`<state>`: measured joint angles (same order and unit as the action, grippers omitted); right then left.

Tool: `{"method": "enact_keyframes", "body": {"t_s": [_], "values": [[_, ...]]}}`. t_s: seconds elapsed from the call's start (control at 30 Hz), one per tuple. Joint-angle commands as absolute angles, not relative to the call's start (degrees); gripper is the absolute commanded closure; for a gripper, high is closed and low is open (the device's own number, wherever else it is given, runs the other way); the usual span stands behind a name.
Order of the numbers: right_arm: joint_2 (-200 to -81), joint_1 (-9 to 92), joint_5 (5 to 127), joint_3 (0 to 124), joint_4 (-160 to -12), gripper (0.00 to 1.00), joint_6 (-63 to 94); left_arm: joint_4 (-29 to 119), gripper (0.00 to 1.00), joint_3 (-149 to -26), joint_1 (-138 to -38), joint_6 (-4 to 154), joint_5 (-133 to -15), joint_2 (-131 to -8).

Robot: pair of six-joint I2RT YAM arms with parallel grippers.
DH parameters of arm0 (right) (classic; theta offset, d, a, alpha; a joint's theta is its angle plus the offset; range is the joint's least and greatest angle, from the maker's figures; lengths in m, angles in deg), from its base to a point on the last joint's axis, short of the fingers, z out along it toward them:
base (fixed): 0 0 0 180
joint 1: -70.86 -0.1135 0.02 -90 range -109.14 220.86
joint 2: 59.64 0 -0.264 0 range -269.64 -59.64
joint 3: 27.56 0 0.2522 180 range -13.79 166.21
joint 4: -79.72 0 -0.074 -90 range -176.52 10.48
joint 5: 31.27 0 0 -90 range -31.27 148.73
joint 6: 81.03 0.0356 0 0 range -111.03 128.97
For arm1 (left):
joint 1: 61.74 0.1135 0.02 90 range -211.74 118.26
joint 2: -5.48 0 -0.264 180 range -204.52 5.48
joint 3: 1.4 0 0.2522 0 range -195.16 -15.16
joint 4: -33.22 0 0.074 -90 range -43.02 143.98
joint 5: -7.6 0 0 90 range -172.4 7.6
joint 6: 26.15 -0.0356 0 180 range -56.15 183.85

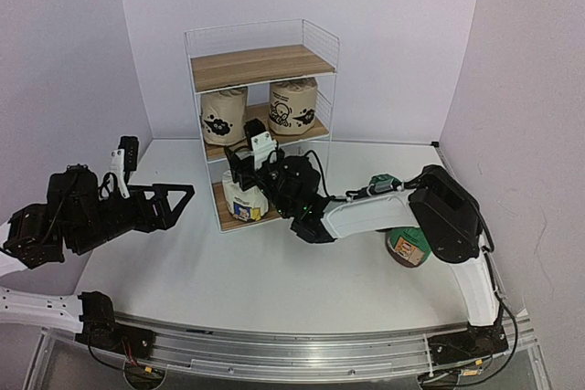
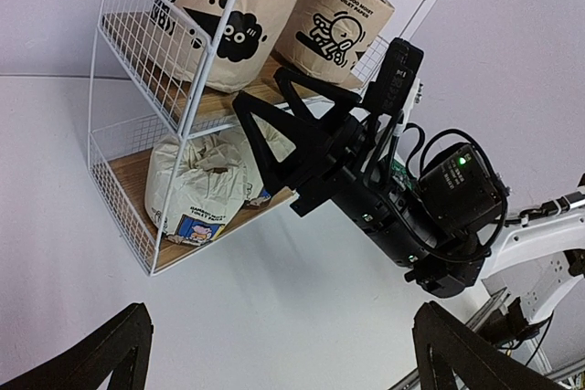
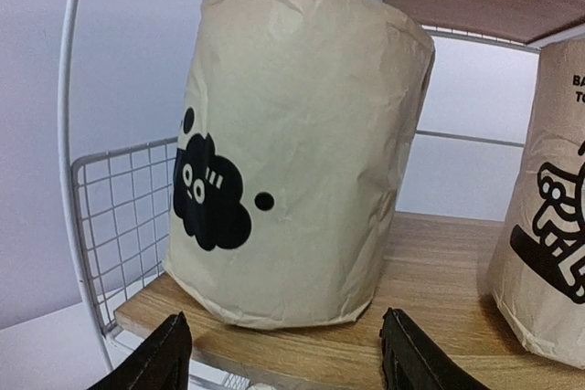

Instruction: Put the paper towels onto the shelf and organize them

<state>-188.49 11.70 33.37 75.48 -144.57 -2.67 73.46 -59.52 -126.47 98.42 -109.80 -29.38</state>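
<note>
Beige roll (image 3: 292,152), just ahead of right hand (image 3: 288,358)

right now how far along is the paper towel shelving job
Done: the left beige roll and right beige roll stand on the shelf's middle board, a white roll on the bottom board. In hand: nothing; the right jaws hang open facing the left beige roll, the left jaws open, empty. Left: a green roll on the table by the right arm, at least.
</note>
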Motion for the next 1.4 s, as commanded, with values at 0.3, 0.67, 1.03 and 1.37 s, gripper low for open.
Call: {"method": "enact_keyframes", "body": {"t_s": [0.3, 0.67, 1.03, 1.37], "values": [[-167.24, 11.07, 40.27, 65.05, -123.63, 0.25, 4.46, 71.32, 0.00, -58.27, -126.39, 98.98, -109.42, -24.20], [-148.43, 12.85, 34.89, 63.74, -67.68, 0.08, 26.65, 69.91, 0.00, -56.65, -126.43, 100.98, -106.26, -26.38], [-131.08, 38.56, 47.01, 51.51, -35.96, 0.09, 53.09, 67.61, 0.00, -52.49, -126.40, 103.96, -103.15, -28.13], [-127.43, 53.64, 47.97, 46.95, -27.23, 0.12, 55.39, 64.70, 0.00, -51.41, -126.38, 104.03, -101.08, -29.81]]}}
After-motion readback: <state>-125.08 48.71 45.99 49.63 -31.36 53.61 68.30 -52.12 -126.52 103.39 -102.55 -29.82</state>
